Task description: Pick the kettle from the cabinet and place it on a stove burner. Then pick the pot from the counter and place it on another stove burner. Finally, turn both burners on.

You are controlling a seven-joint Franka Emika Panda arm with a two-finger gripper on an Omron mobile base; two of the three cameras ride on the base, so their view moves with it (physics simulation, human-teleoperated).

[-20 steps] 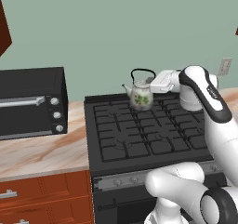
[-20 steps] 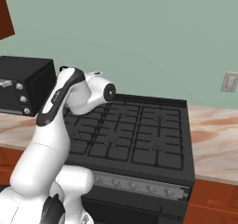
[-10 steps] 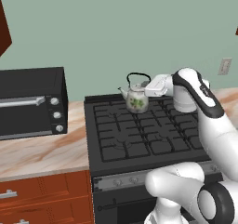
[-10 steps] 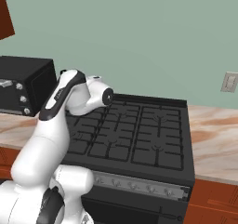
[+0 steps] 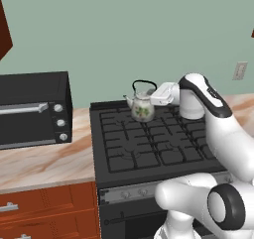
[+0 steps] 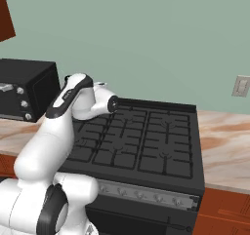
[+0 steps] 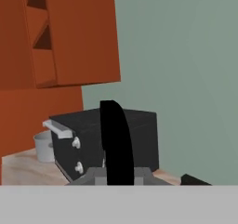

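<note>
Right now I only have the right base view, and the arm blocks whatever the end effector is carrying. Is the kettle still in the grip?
Observer: Yes. In the left base view the end effector is shut on the kettle's black handle.
Operator: Where is it over the stove?
Observer: At the stove's back left corner, above the rear left burner.
Operator: Is it upright?
Observer: Yes, lid up, spout pointing left toward the toaster oven.
Operator: Any sign of the pot?
Observer: The hand view shows a grey pot on the counter beyond the toaster oven.
</note>
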